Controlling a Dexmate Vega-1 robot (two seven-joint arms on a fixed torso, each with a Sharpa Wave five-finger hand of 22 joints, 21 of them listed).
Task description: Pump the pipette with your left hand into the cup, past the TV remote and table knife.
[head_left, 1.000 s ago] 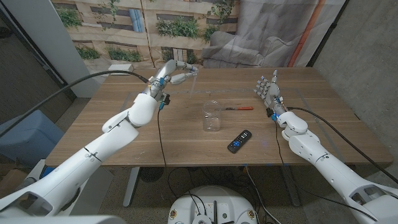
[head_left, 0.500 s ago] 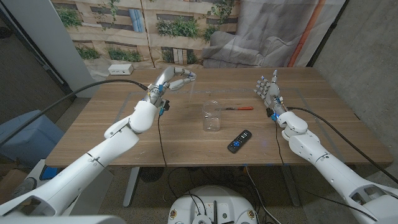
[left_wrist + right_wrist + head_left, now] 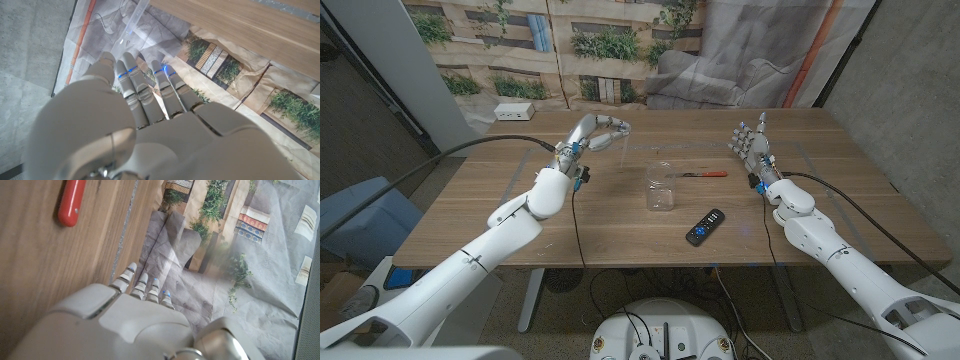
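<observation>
My left hand (image 3: 601, 132) is raised over the table's far left part, fingers curled around a clear pipette (image 3: 136, 19) whose tube sticks out past the fingertips in the left wrist view. The hand (image 3: 145, 120) is to the left of and beyond the clear plastic cup (image 3: 661, 187), which stands upright mid-table. A table knife (image 3: 703, 174) with a red handle (image 3: 71, 202) lies just right of the cup. The black TV remote (image 3: 705, 227) lies nearer the front edge. My right hand (image 3: 750, 145) stands upright at the right, fingers apart, holding nothing.
A black cable (image 3: 578, 215) runs from the left wrist across the table to its front edge. A small white box (image 3: 513, 113) sits on the table's far left corner. Bare wood (image 3: 500, 215) spreads under the left arm.
My left hand with the pipette has come down a little and drawn slightly toward me. The cup, knife, remote and right hand have stayed put.
</observation>
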